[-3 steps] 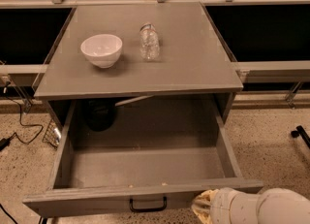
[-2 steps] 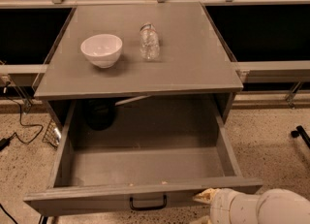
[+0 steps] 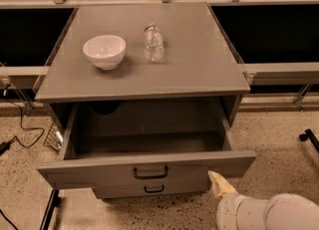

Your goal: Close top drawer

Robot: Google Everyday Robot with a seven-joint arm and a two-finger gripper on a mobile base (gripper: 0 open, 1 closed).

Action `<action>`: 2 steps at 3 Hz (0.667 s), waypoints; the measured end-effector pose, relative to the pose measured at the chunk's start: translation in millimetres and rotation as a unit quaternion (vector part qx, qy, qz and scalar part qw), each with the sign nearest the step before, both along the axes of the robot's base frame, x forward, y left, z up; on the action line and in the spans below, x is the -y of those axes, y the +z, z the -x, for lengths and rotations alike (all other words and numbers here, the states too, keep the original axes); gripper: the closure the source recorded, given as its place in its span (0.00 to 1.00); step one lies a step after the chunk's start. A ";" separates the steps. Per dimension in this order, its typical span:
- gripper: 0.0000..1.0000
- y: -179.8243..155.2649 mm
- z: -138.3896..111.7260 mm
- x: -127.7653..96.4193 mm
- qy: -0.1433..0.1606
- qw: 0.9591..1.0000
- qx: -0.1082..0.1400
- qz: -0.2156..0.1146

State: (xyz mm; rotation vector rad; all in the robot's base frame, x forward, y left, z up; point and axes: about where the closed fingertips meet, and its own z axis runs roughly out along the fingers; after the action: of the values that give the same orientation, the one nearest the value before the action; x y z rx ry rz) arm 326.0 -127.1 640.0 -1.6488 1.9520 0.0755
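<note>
The top drawer [image 3: 149,144] of the grey cabinet stands pulled out part of the way, and a dark object sits at the back left inside it. Its flat front panel [image 3: 89,174] carries a black bar handle [image 3: 149,172]. My gripper [image 3: 219,185], a yellowish tip on a white arm, is at the bottom right. It sits right at the lower right part of the front panel, to the right of the handle. A shorter drawer front with a smaller black handle [image 3: 154,189] shows just under the top drawer.
A white bowl [image 3: 104,51] and a clear plastic bottle [image 3: 153,43] stand on the cabinet top [image 3: 199,59]. Cables [image 3: 20,124] lie on the speckled floor at the left. A black leg [image 3: 50,209] stands at the lower left, and a rail runs behind the cabinet.
The top drawer has slid in toward the cabinet, so less of its inside shows. My gripper has stayed about where it was, its fingers now wider open.
</note>
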 end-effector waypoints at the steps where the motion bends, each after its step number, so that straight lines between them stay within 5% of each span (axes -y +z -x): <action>1: 0.18 0.4 -3.9 -0.5 -0.005 1.000 0.013 0.000; 2: 0.42 -2.6 -18.1 -6.8 -0.009 1.000 0.024 -0.010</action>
State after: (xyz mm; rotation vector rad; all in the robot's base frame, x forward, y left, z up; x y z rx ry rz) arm 344.1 -120.2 637.3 -1.6055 1.9247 0.0476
